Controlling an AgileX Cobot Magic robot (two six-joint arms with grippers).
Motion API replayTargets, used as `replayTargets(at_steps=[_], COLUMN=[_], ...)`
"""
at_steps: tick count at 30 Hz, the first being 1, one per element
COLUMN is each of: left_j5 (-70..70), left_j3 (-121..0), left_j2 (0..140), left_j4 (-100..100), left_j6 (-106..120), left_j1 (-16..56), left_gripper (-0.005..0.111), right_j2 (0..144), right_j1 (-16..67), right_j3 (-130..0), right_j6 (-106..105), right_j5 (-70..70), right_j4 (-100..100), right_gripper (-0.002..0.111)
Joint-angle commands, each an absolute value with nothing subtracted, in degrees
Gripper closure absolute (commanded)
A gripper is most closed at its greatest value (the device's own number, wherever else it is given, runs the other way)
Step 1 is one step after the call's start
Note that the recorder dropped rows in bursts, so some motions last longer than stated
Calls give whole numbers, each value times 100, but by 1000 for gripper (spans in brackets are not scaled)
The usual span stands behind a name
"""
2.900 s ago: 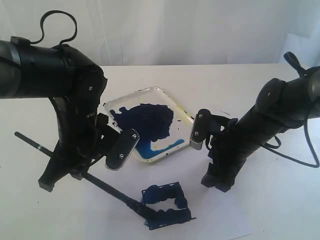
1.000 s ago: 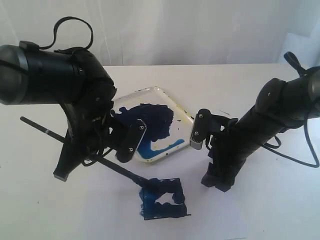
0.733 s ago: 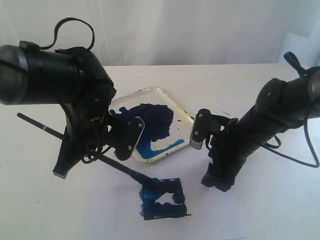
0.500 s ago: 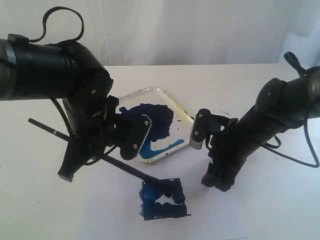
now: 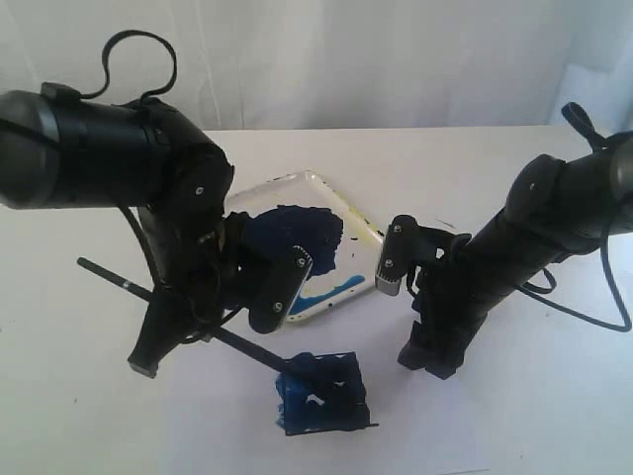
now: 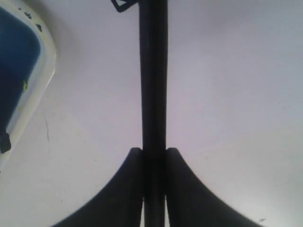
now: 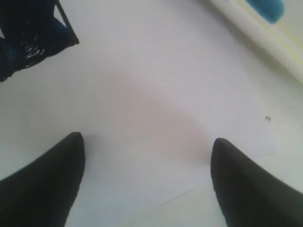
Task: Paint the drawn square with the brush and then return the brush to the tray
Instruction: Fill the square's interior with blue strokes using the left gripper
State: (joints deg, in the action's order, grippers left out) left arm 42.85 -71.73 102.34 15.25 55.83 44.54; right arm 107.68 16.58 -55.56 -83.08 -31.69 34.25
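The brush [image 5: 237, 342] is a long black stick, and my left gripper [image 5: 148, 358] is shut on its handle. In the left wrist view the brush [image 6: 154, 71] runs straight out between the closed fingers [image 6: 128, 189]. Its dark tip rests on the middle of the drawn square [image 5: 321, 394], whose inside is mostly smeared dark blue. A corner of the square [image 6: 124, 4] shows in the left wrist view. Behind it lies the white tray [image 5: 362, 224] with a big blue blotch. My right gripper [image 5: 427, 358] stands open and empty, right of the square [image 7: 33, 33].
The white tabletop spreads all round, with a white wall or curtain behind. The tray's rim [image 6: 45, 71] lies close beside the brush handle, and the tray [image 7: 265, 40] also shows in the right wrist view. A sheet of paper [image 7: 189, 156] lies under my right gripper.
My left arm has shifted right with the brush, and the tip has swept over the square's middle. More of the square is blue. The right arm has not moved.
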Motion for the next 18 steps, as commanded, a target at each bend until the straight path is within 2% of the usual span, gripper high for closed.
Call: replayTargets(at_steps=[1,18], left_j5=[4167,5086], left_j3=[-7139,-7139], left_j2=[10330,10333], left_j4=[1507,2869], left_j6=[5346,4845], left_j1=[4474,4474], left_gripper=[107,107], right_j2=[10819,10819], right_j1=[1661,1661], right_j3=[-5532,-5532], right_j6=[-8320,-8320], right_j5=[-3059,-3048], right_j4=[3322,3322], right_gripper=[39,39])
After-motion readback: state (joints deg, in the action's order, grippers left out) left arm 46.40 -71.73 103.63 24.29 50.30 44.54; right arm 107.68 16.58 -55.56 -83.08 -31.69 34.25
